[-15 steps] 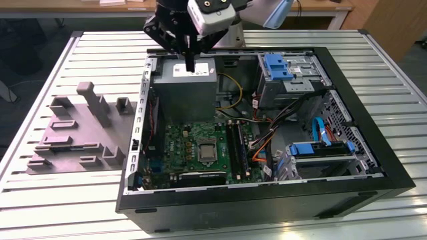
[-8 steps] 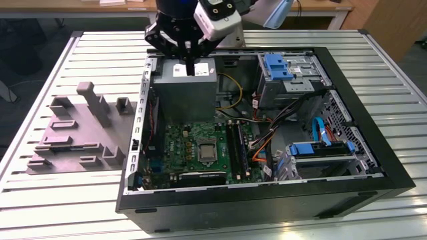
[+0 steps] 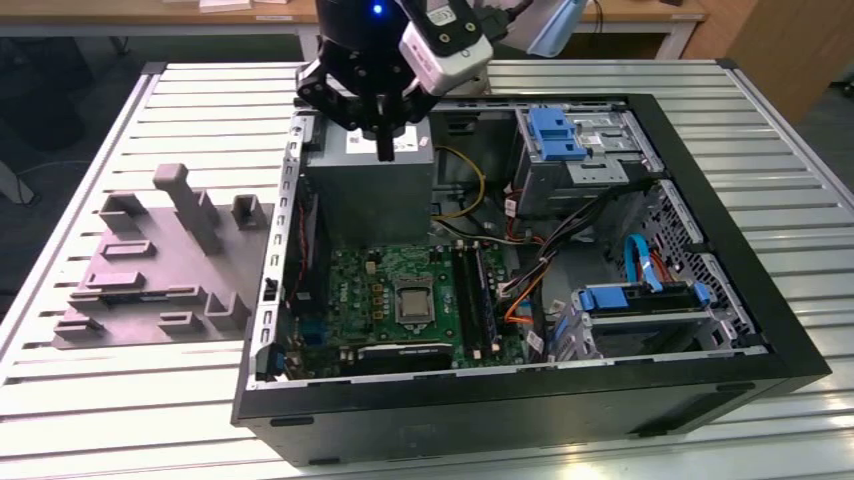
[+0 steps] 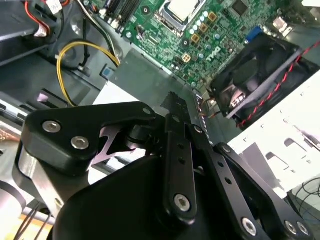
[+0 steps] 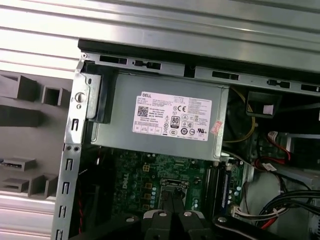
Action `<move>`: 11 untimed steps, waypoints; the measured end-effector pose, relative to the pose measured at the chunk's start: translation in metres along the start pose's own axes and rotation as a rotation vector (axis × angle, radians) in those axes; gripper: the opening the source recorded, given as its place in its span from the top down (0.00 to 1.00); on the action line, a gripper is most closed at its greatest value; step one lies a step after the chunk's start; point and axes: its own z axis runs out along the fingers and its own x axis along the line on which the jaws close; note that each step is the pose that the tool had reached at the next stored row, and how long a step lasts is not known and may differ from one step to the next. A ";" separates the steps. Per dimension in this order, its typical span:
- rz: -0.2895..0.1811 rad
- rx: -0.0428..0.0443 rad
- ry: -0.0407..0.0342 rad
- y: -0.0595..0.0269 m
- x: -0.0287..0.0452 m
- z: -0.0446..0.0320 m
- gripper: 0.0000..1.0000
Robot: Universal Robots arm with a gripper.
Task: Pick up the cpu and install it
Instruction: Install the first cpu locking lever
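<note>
Your slatted metal table carries the open computer case. Inside the case, the cpu, a pale silver square, lies in the green board's socket; over the case's far end, your gripper hangs with fingers pressed together, holding nothing; wooden desks stand beyond the case.

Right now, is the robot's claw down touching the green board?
No. In the exterior view the claw hangs above the grey power-supply box, well away from the green board lower in the case.
</note>
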 end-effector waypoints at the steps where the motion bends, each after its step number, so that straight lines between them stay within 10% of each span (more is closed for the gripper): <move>1: 0.000 -0.0001 -0.0001 -0.0009 -0.0012 0.0005 0.89; 11: 0.000 0.0001 0.0001 -0.0016 -0.0029 0.0008 0.89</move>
